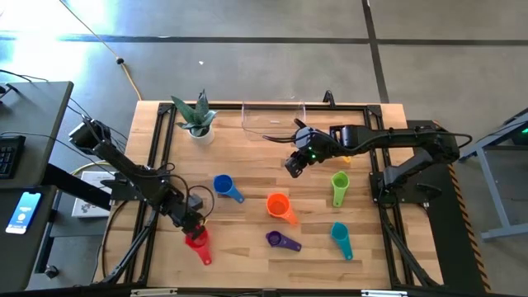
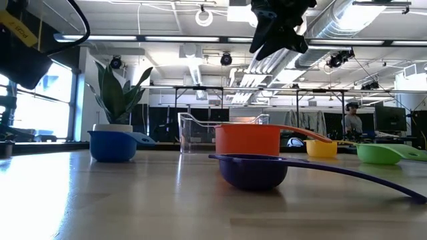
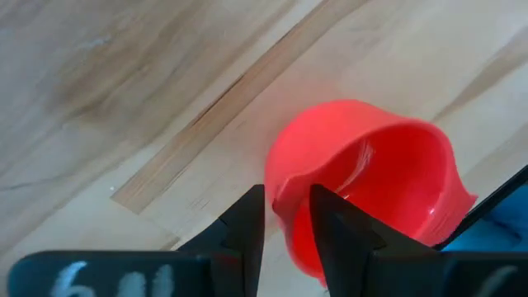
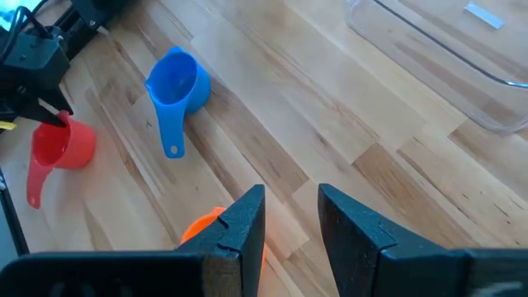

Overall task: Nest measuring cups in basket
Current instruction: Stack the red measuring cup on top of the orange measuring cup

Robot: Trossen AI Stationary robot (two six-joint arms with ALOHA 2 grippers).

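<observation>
The red measuring cup (image 1: pixel 198 242) sits on the table near the front left, its handle toward the near edge. My left gripper (image 3: pixel 287 219) points steeply down at it, open by a narrow gap. One finger is inside the bowl and one outside, with the wall (image 3: pixel 289 210) between them. My right gripper (image 1: pixel 294 167) hangs open above the table's middle, holding nothing. The blue (image 1: pixel 223 185), orange (image 1: pixel 279 205), purple (image 1: pixel 276 238), teal (image 1: pixel 339 233) and green (image 1: pixel 339 181) cups lie loose on the table. The yellow cup (image 2: pixel 321 148) shows in the low view. The clear basket (image 1: pixel 272 120) stands at the far edge. My left gripper has its fingers on either side of the red cup's wall (image 3: pixel 289 210), on the side away from the handle, and comes from above. I cannot tell whether the fingers touch the wall. The cup rests on the table.
A white pot with a green plant (image 1: pixel 196 124) stands at the far left, beside the basket. The blue cup (image 4: pixel 177 78) lies between the red cup (image 4: pixel 70 144) and the basket (image 4: pixel 445 58). Bare wood lies in front of the basket.
</observation>
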